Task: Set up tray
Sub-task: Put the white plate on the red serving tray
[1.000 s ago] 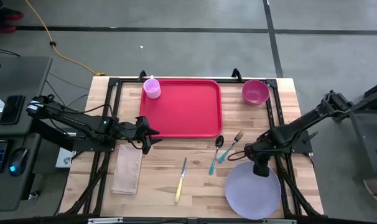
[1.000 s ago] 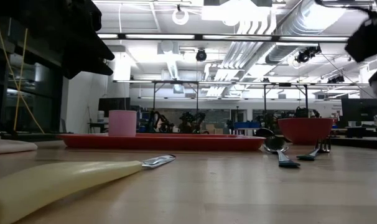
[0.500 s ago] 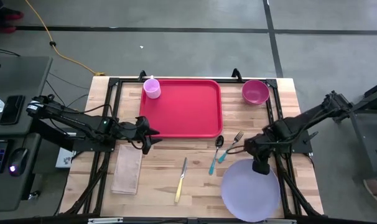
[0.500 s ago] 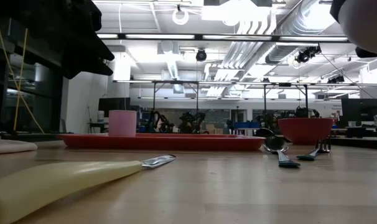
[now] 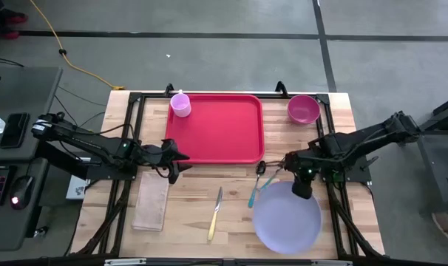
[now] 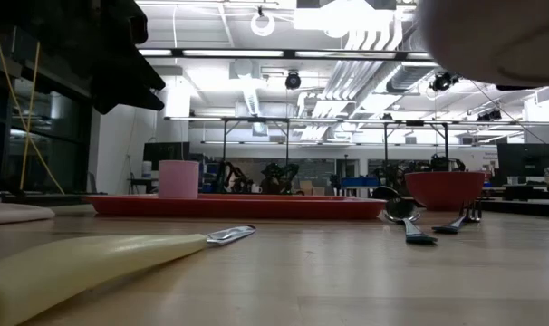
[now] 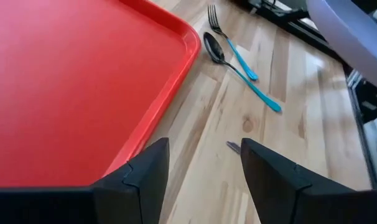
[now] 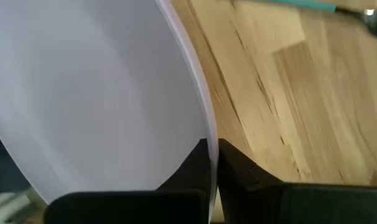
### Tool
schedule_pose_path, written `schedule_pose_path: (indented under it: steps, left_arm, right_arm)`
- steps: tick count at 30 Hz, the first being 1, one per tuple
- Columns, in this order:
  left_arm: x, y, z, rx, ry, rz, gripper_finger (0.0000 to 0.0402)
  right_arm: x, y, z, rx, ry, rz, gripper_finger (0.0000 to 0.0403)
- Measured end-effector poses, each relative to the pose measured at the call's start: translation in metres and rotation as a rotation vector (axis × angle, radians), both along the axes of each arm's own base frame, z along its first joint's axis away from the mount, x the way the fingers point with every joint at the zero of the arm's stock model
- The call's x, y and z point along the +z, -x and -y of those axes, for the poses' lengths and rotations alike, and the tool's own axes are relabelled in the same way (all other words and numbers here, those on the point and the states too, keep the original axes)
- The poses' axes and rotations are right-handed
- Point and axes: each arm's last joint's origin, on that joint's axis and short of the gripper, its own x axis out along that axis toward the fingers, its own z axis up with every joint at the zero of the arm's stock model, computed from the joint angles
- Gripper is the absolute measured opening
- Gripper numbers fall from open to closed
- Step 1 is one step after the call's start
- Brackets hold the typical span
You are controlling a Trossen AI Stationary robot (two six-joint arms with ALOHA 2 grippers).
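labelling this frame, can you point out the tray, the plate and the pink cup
tray (image 5: 220,129), high view, bare middle of its floor
plate (image 5: 283,222), high view, centre of its face
pink cup (image 5: 180,106), high view, its rim

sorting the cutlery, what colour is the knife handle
Pale yellow; the knife lies on the wooden table, clearest in the high view.

Two dark, slender jointed robot arms, matte black housings with rounded joints, left gripper (image 5: 177,164) with two black, angular, wedge-shaped plastic fingers (image 7: 142,176), right gripper (image 5: 301,191) blocky and black, small green light near its wrist
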Motion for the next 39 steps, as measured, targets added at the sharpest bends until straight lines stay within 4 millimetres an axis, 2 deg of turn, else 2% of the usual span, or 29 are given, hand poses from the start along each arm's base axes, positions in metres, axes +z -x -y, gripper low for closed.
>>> schedule_pose_path:
  steps: [4, 12, 25, 39]
  left_arm:
    - [-0.001, 0.001, -0.001, -0.009, -0.047, -0.020, 0.0230]
    - [-0.009, 0.007, -0.006, 0.126, -0.132, -0.104, 0.0230]
    - [-0.011, 0.009, -0.007, 0.137, -0.148, -0.133, 0.0230]
    - [-0.011, 0.009, -0.007, 0.136, -0.149, -0.134, 0.0230]
  right_arm:
    - [0.002, -0.006, 0.010, -0.061, -0.021, 0.035, 0.0000]
    - [0.005, -0.018, 0.036, -0.252, -0.058, 0.093, 0.0000]
    - [0.010, -0.030, 0.081, -0.549, -0.097, 0.196, 0.0000]
    - [-0.012, -0.065, 0.132, -0.717, -0.118, 0.278, 0.0000]
